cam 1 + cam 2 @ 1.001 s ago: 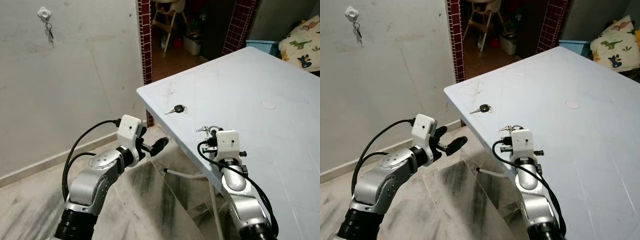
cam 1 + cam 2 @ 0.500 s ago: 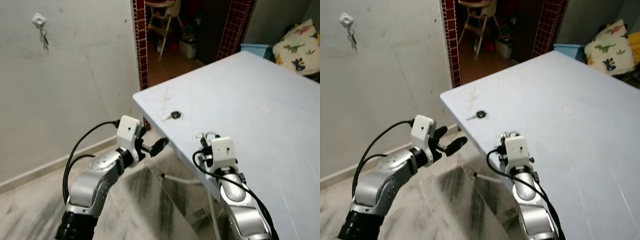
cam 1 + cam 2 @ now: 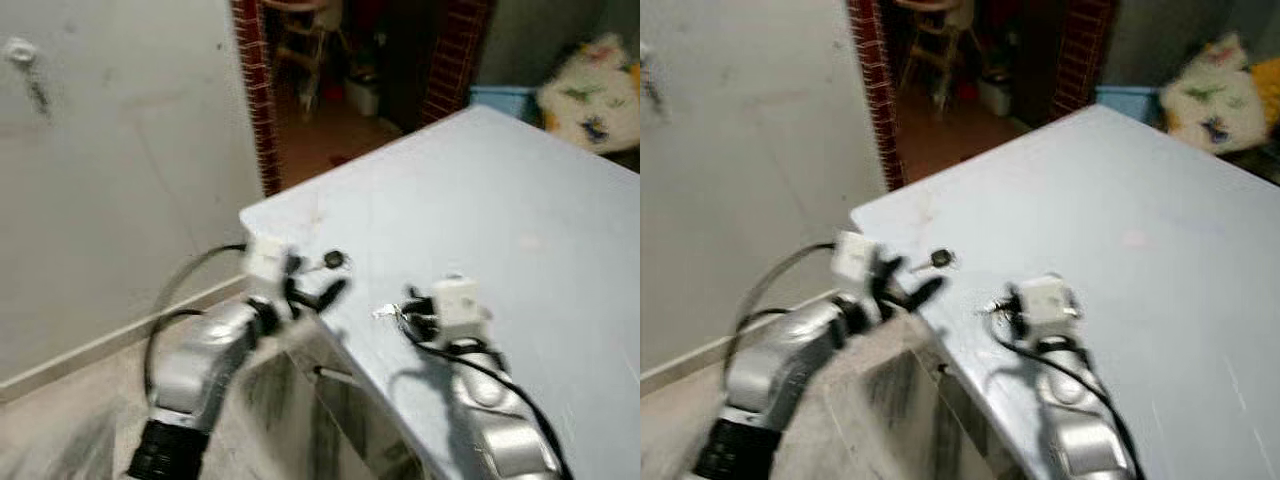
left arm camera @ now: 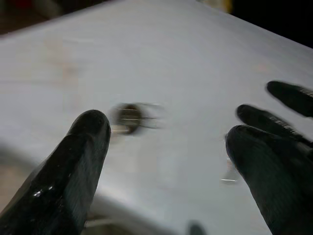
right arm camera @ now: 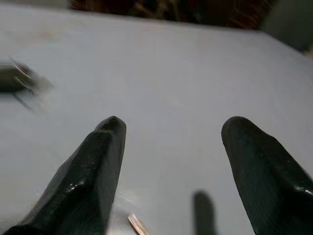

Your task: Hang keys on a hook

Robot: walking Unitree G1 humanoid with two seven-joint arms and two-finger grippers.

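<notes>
Left tool (image 4: 166, 137) stands with its fingers spread apart and empty, poised at the table (image 3: 560, 200) corner just short of the key (image 4: 129, 117); right tool (image 5: 171, 147), fingers also apart, hangs over the table's near edge beside a key bunch (image 3: 385, 312). You have no key lifted yet, so pickup and hanging on the wall hook (image 3: 20, 50) remain.

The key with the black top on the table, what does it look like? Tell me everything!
The key is small, with a dark rounded head and a thin pale metal part sticking out. It lies flat on the white table, near the corner, and nothing is holding it. The left gripper is open and points toward it, with the key showing between its fingers but not touching them. The pictures are blurry, so finer details can't be made out.
</notes>
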